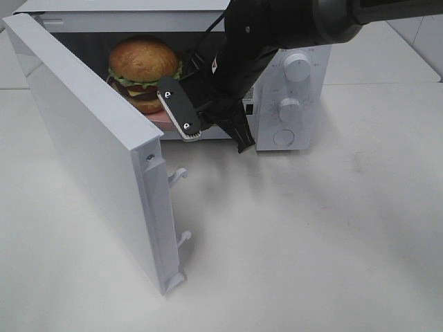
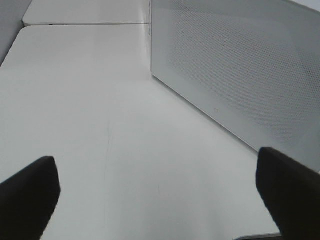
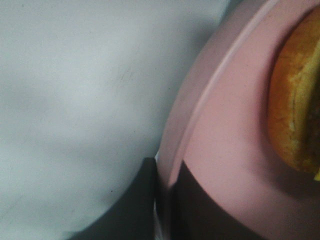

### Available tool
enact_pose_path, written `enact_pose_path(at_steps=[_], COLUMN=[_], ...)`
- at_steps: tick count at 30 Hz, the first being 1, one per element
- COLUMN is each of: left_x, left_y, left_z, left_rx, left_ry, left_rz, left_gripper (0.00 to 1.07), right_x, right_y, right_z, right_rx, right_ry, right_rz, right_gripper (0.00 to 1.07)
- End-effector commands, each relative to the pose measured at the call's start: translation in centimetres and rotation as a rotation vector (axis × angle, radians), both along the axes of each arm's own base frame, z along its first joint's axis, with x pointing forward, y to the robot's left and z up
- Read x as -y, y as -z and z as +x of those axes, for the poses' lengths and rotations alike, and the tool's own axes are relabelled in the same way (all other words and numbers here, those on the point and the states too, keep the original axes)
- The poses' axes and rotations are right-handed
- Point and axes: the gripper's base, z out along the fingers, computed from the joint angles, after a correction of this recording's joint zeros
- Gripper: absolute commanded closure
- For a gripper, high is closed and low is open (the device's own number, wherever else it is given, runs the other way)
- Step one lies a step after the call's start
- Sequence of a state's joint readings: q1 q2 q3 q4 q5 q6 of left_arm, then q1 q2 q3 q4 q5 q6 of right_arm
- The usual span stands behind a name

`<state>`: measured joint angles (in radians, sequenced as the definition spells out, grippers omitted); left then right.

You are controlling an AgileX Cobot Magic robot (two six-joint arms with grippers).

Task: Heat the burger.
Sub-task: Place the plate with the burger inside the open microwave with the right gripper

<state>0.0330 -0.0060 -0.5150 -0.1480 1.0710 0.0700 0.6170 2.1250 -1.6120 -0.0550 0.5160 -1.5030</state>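
The round burger (image 1: 144,69), glossy golden bun over frilly green lettuce, sits on a smooth pink round plate (image 3: 225,150) inside the boxy white microwave (image 1: 294,104), door (image 1: 90,152) swung open. The right pincer (image 3: 162,200) is clamped tight, seemingly on the plate's thin rim. The left pincer (image 2: 160,195) gapes wide, empty, above the matte white tabletop (image 2: 100,125).

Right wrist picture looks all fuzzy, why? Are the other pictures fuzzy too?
Right wrist view: the camera sits very close, so the pink plate and burger are soft and out of focus. Left wrist view: the dark jaws are blurred, the dotted white panel sharper. Exterior high view: fairly sharp, with a soft shadow on the table.
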Motion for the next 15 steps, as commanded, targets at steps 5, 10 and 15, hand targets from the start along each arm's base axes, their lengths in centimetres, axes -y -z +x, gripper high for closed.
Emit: enact_pose_path(at_steps=[5,10,15], left_x=[0.0,0.0,0.0], left_y=[0.0,0.0,0.0], left_z=[-0.2,-0.2,-0.2], left_rx=[0.021,0.021,0.021], left_ry=[-0.004,-0.004,-0.004], left_rz=[0.001,0.001,0.001], left_gripper=[0.07,0.07,0.07], right_x=[-0.7,-1.3,-1.9], right_y=[-1.0,-0.9,-0.8], right_z=[2.2,3.0,3.9], right_rx=[0.056,0.056,0.064], right_ry=[0.066,0.088,0.097], right_rz=[0.047,0.064,0.075], right_gripper=[1.07,1.07,1.07])
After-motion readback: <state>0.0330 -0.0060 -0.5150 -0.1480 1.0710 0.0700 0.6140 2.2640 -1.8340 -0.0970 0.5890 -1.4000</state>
